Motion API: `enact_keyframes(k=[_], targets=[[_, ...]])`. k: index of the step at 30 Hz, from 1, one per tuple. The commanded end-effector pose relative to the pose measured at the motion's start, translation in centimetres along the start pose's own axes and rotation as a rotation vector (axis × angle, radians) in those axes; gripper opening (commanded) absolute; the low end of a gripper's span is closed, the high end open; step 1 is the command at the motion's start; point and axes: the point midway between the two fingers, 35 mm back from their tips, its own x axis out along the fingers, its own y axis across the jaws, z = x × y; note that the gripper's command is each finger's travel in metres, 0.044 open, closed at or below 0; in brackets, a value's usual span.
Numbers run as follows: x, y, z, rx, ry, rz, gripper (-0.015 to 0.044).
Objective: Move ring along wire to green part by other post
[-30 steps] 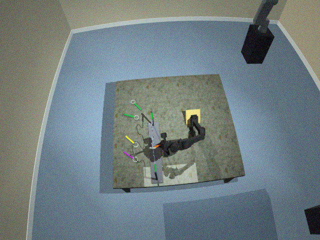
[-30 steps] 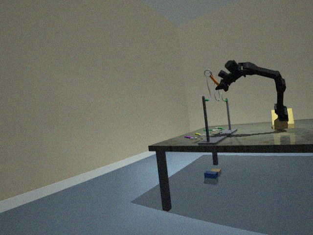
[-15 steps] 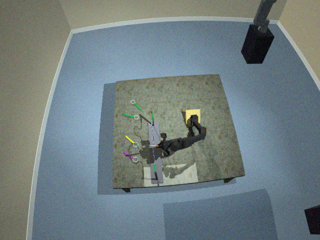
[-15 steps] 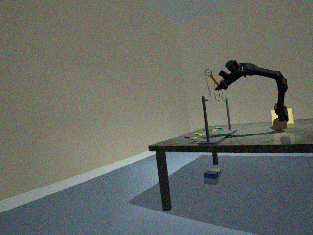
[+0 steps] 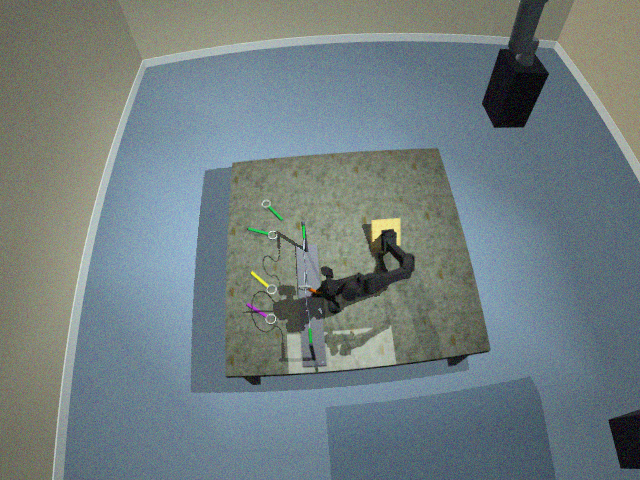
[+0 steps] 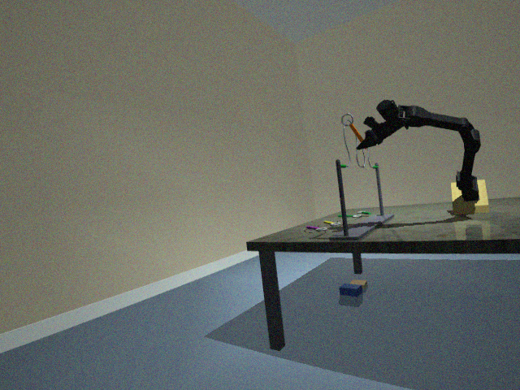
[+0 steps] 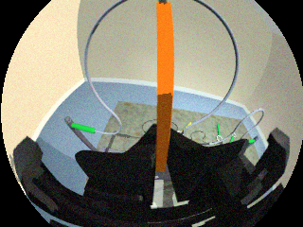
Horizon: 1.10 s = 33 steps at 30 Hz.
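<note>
The ring is high at the top of the wire's tall arch, between the posts, and appears to be around the wire; contact cannot be told. Its orange handle slopes down to my gripper, which is shut on it. The grey wire arches beyond the fingers in the wrist view, where the ring is out of frame. Green parts sit beside the near post and far post.
Loose rings with green, yellow and magenta handles lie on the table left of the grey base. A yellow block is by the arm's base. The wire also dips low beside the arch.
</note>
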Motion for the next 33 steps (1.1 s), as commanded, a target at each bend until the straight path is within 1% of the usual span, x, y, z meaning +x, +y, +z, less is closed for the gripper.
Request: enact_keyframes(k=[1,33], targets=[[-0.1,0.1,-0.1,0.042,-0.001,0.022,-0.015],[0.0,1.5,0.2,0.403,-0.047,0.195,-0.015]])
